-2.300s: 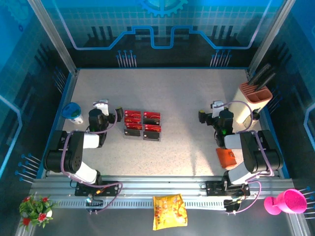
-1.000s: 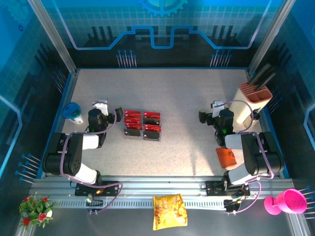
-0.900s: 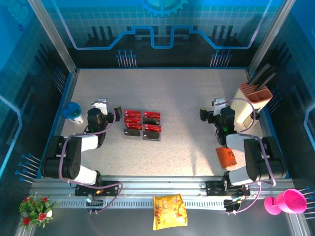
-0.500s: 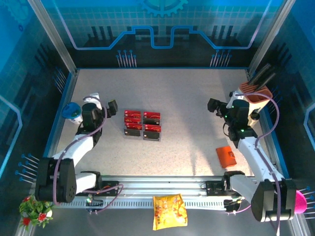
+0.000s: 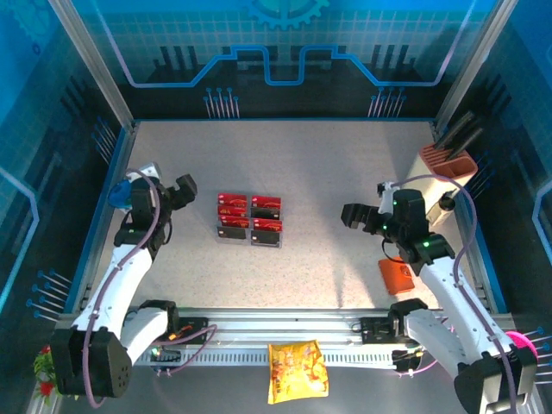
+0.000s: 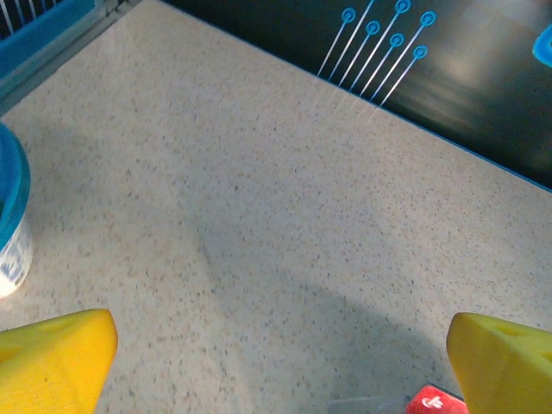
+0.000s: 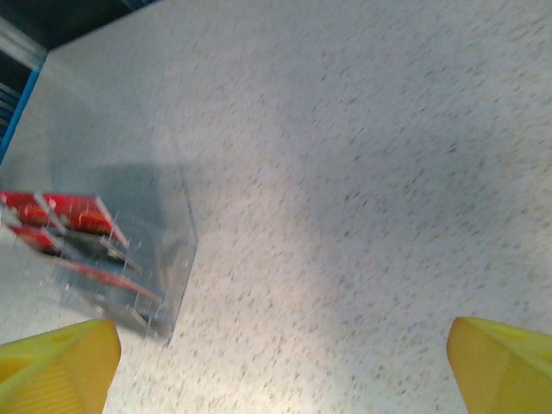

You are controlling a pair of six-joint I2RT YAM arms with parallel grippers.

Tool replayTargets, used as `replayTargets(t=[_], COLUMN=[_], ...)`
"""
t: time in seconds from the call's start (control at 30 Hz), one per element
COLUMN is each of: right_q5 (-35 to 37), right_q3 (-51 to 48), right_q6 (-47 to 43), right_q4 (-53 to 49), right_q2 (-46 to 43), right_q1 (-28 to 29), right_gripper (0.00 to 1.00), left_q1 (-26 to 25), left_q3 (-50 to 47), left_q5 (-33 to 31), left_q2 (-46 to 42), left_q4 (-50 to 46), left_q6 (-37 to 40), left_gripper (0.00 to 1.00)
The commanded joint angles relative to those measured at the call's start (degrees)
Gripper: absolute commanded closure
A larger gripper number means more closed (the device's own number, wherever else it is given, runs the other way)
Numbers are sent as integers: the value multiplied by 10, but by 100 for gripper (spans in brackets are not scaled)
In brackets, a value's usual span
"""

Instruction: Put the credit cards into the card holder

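Top external view: at the left edge of the desk (image 5: 328,164), a blue cup (image 5: 123,191) is seen just beside the left pincer (image 5: 166,179), which is spread wide and holds nothing; that cup could be tipped by a careless swing toward that edge. In the left wrist view the yellow fingertips (image 6: 52,362) are held well apart above bare desk, with a red card corner (image 6: 435,401) caught at the bottom edge.

Left of centre, the credit cards (image 5: 249,219) are stood in clear plastic racks (image 7: 177,259), none yet lifted; being thin and packed close, two could be pinched together, or a rack could be shoved or toppled if the fingers are brought down off line.

Further right, the right pincer (image 5: 369,202) is likewise spread and empty, aimed toward the racks. The card holder (image 5: 397,276) is laid at the near right of the desk, close beside the right arm and well apart from the cards; whether it is folded shut cannot be told. A card carried that far could be dropped from a shallow pinch; the light holder could be slid away when a card is pressed into a pocket.
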Motion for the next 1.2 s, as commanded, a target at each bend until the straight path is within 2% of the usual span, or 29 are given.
replayTargets(t=[0.0, 0.27, 0.67, 0.9, 1.17], right_q5=[18, 114, 203, 244, 247], right_q3=[34, 110, 211, 255, 273], right_q6=[3, -28, -76, -96, -77], right_q4=[-49, -85, -111, -127, -127], right_q2=[9, 113, 283, 360, 404], right_q1=[56, 215, 353, 405, 419], right_gripper=[4, 6, 6, 2, 0], left_q1=[6, 5, -4, -25, -95], left_q3=[41, 100, 96, 80, 71], left_q5=[9, 53, 94, 96, 66], left_q2=[-7, 24, 50, 76, 102], left_q4=[-109, -259, -347, -360, -381], left_q6=[-51, -76, -59, -69, -83], left_gripper=[1, 1, 1, 1, 1])
